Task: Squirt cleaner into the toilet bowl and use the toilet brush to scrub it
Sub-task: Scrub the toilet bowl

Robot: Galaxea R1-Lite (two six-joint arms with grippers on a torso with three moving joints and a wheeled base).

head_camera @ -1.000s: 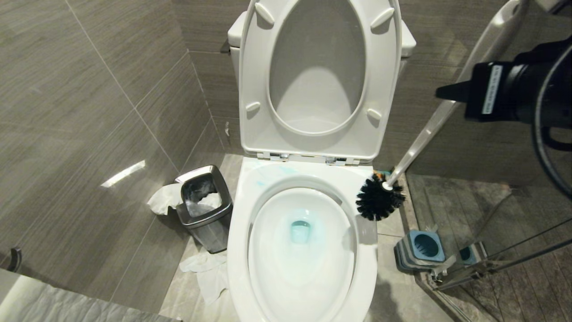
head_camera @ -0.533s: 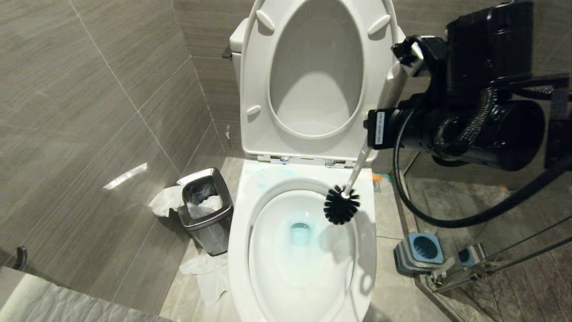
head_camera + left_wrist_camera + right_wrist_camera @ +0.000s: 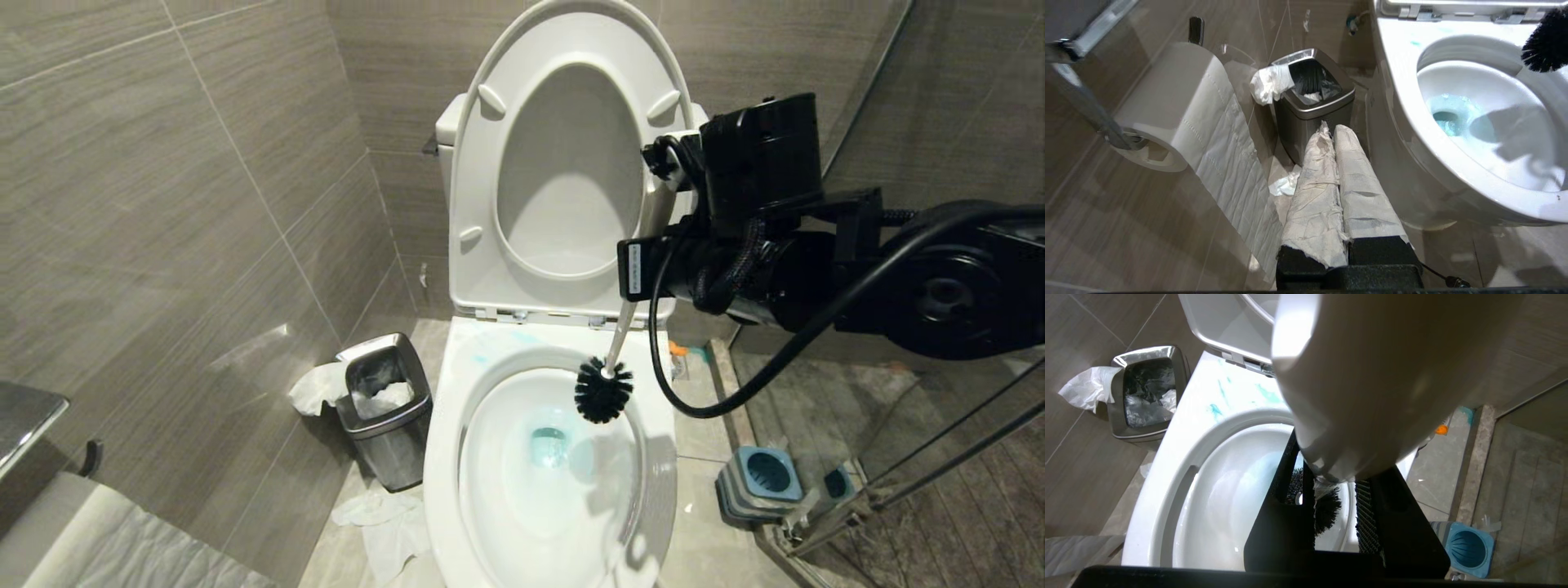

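Note:
The white toilet bowl stands open in the middle of the head view, with teal-tinted water at its bottom. Turquoise smears of cleaner mark the back of the rim. My right gripper is shut on the whitish handle of the toilet brush. Its black bristle head hangs over the back right of the basin, above the water. In the right wrist view the handle fills the space between the jaws of that gripper. My left gripper, its fingers wrapped in white, is shut and empty, in front and left of the bowl, near the toilet roll.
The seat and lid are raised against the tank. A steel waste bin with tissue stands left of the bowl, and loose paper lies on the floor. The blue-grey brush holder sits right, by a glass partition. A toilet roll hangs left.
My right arm swung in from the right, carrying the brush head from over the rim's right side to over the basin. The head camera tilted, so the whole scene sits lower.

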